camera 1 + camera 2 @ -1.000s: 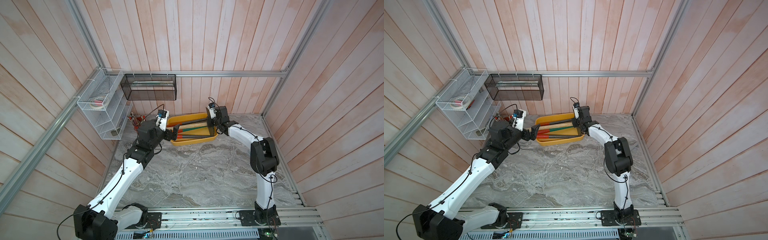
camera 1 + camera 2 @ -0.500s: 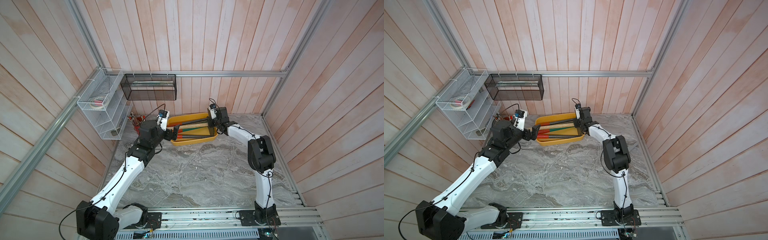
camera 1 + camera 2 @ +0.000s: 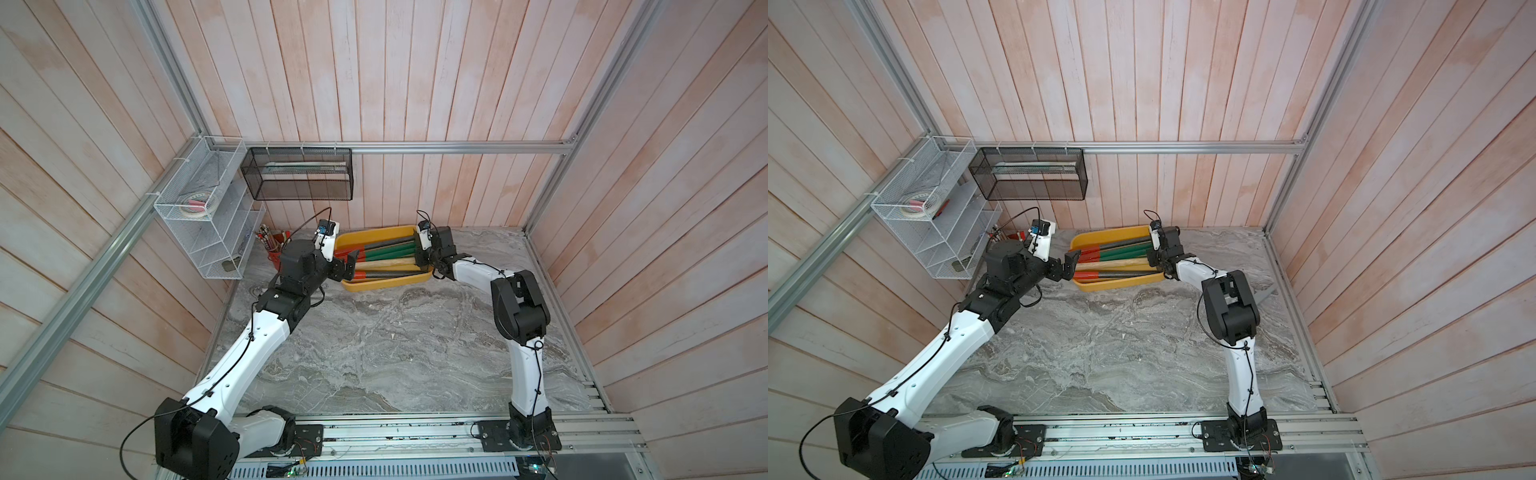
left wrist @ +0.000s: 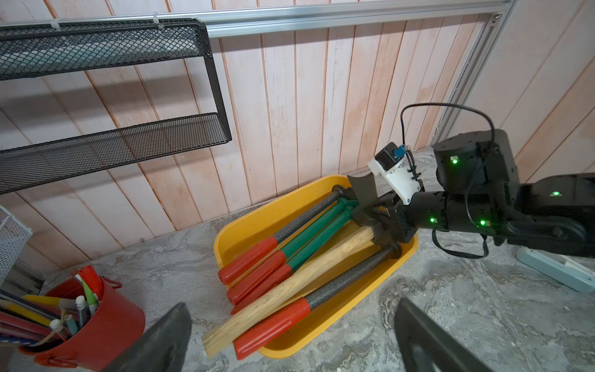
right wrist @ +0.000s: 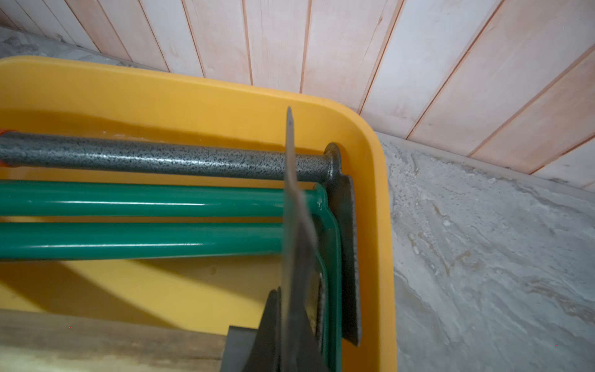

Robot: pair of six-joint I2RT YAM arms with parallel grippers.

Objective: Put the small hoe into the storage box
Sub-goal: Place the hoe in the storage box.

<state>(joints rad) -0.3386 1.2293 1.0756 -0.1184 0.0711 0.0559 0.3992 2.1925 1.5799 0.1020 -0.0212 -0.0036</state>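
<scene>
Grey marble tabletop (image 3: 395,353) fills the floor of a pink-planked booth, and the storage box (image 3: 386,284) sits at its far edge against the back wall. The small hoe (image 3: 386,262) lies slantwise in the box on top of the other long-handled tools (image 3: 390,251). The right gripper (image 3: 420,264) is clenched on the hoe at its head end, over the box's right end. The left gripper (image 3: 350,268) hangs just off the box's left end with its fingers spread wide and nothing between them.

Both top views show the arms meeting at the box from opposite sides, with the white wire rack (image 3: 934,216) and black mesh basket (image 3: 1030,174) on the walls. They are too far off to show the grip itself.

From the left wrist, the hoe's pale wooden handle (image 4: 289,283) runs from the right gripper (image 4: 381,232) down across the box. Its blunt end pokes past the near rim (image 4: 354,299), pointing into the gap of the left gripper (image 4: 291,306) without touching either finger (image 4: 167,338). A red bucket (image 4: 106,325) of pens stands beside it.

From the right wrist, the hoe's dark blade (image 5: 294,225) appears edge-on, standing upright above two green shafts (image 5: 145,219) and a speckled grey one (image 5: 161,157), just inside the box's rounded corner (image 5: 383,225).
</scene>
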